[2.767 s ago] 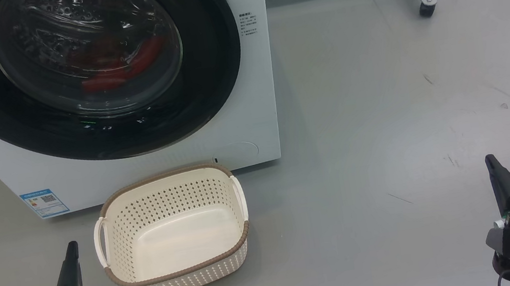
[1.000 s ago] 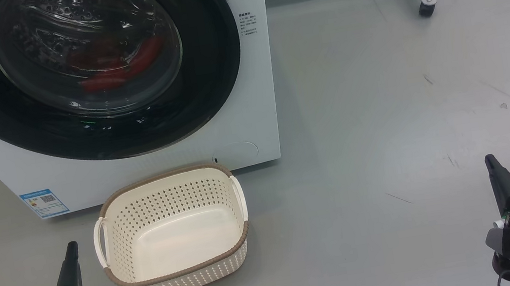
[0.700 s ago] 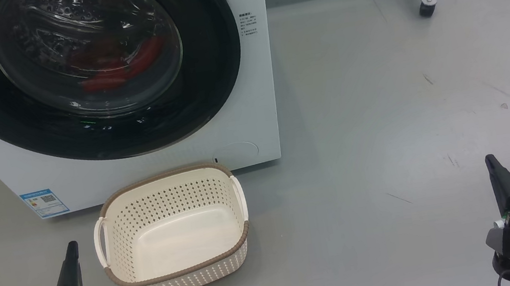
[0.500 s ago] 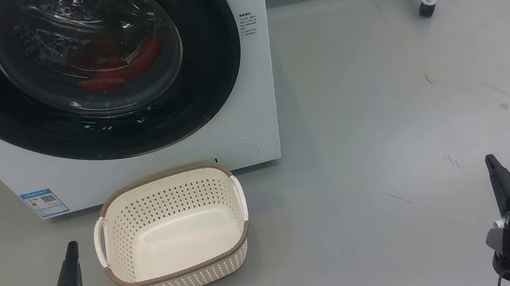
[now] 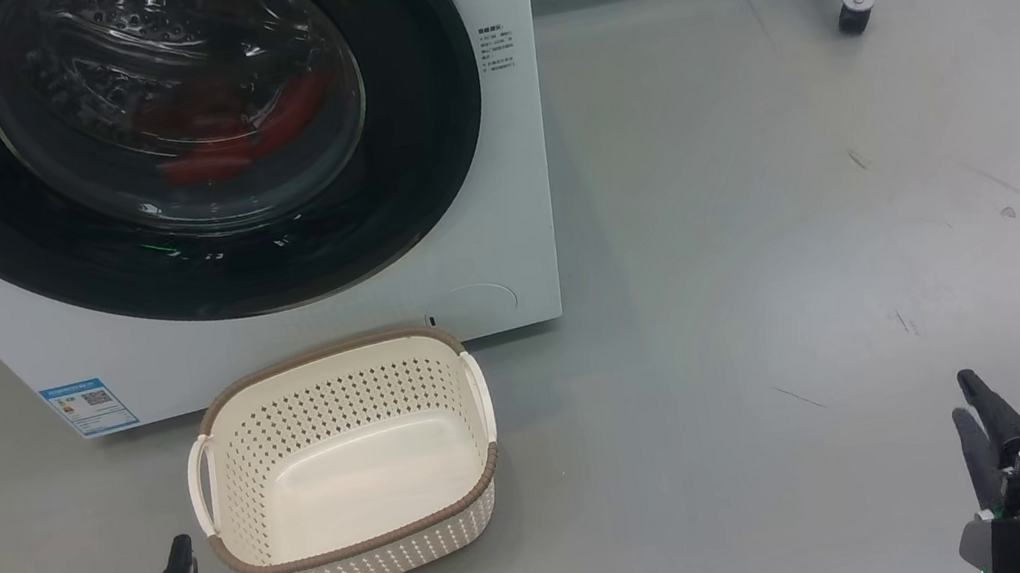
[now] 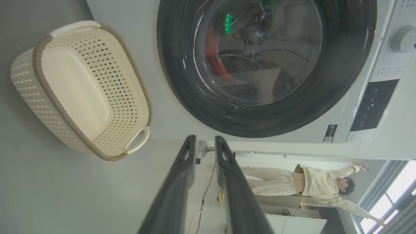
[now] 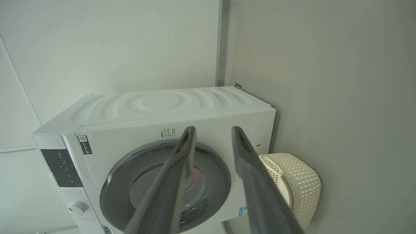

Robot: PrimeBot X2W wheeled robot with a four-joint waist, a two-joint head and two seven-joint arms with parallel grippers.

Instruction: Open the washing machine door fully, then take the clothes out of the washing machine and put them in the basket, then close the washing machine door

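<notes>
- The washing machine door (image 5: 417, 139) sits shut against the white washing machine (image 5: 521, 224), in the upper left of the head view
- The clothes (image 5: 246, 144) show red through the door's glass, inside the drum
- The basket (image 5: 358, 557) stands upright on the grey floor (image 5: 766, 238), lower centre-left, just below the machine's front
- The left gripper (image 6: 204, 140), at the lower left of the head view, has its fingers a narrow gap apart and holds nothing
- The right gripper (image 7: 213, 130), at the lower right, has its fingers spread wider and holds nothing; both grippers are well apart from the door
</notes>
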